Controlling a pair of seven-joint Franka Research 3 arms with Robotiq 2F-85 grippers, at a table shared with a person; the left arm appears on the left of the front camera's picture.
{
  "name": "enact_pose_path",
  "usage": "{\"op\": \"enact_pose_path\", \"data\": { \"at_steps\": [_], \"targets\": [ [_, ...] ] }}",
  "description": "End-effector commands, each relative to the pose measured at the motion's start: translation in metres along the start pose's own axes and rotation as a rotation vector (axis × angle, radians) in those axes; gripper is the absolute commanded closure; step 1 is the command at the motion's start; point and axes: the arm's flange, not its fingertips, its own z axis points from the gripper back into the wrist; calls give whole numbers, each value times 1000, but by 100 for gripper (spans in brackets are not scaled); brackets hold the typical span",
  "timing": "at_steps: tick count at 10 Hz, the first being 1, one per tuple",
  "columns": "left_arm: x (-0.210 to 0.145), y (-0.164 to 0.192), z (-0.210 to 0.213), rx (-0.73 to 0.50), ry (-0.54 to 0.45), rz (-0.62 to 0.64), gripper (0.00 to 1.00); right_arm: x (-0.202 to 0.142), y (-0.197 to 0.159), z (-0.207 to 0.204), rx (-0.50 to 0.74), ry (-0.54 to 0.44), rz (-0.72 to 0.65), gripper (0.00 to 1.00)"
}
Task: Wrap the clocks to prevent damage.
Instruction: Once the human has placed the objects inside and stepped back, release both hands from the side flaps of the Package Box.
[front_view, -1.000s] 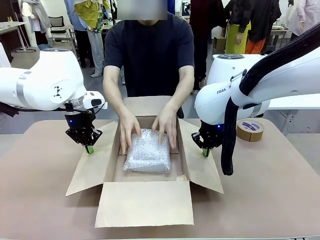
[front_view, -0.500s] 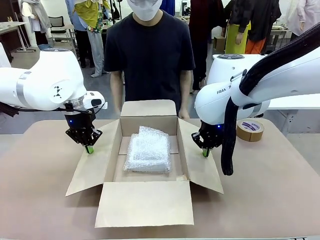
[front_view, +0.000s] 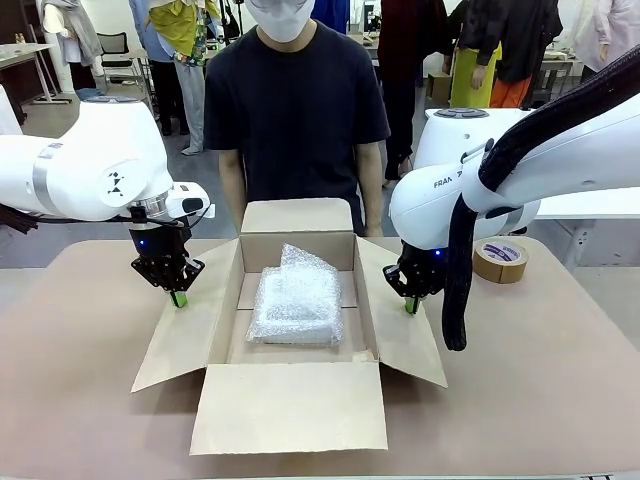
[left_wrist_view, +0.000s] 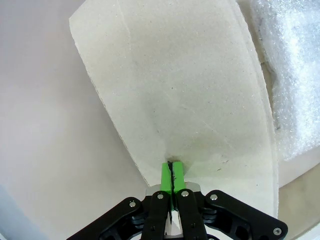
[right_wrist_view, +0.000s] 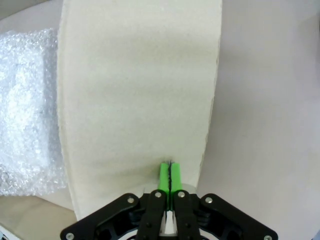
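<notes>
- Pressing the left flap (left_wrist_view: 175, 90) of the brown cardboard box (front_view: 290, 405), the left gripper (left_wrist_view: 172, 172) is clenched.
- Right gripper (right_wrist_view: 170, 172), also clenched, touches the right flap (right_wrist_view: 135, 90); its white arm (front_view: 440, 210) reads "FRAN".
- Clear bubble-wrap bundle (front_view: 297, 305) lies inside.

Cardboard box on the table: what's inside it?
A bubble-wrap bundle lies on the floor of the cardboard box. Whatever the wrap covers cannot be seen through it.
</notes>
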Motion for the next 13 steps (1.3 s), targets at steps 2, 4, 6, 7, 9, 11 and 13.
{"op": "enact_pose_path", "data": {
  "at_steps": [2,4,6,7,9,11,13],
  "targets": [
    [-15,12,64,106,-150,-284,100,-2,-24,62,-131,-87,89,99],
    [-29,41,109,195,-198,-571,100,-11,-58,117,-191,-27,410,99],
    [-41,71,128,235,-154,-779,100,-19,-90,141,-215,30,589,99],
    [-46,90,135,210,-149,-839,100,-23,-106,149,-189,30,615,99],
    [-61,120,139,165,-124,-923,100,-31,-128,150,-174,55,644,99],
    [-44,97,142,221,-147,-846,100,-25,-111,157,-169,34,614,99],
    [-51,113,141,207,-134,-883,100,-26,-121,157,-158,38,631,99]
  ]
}}
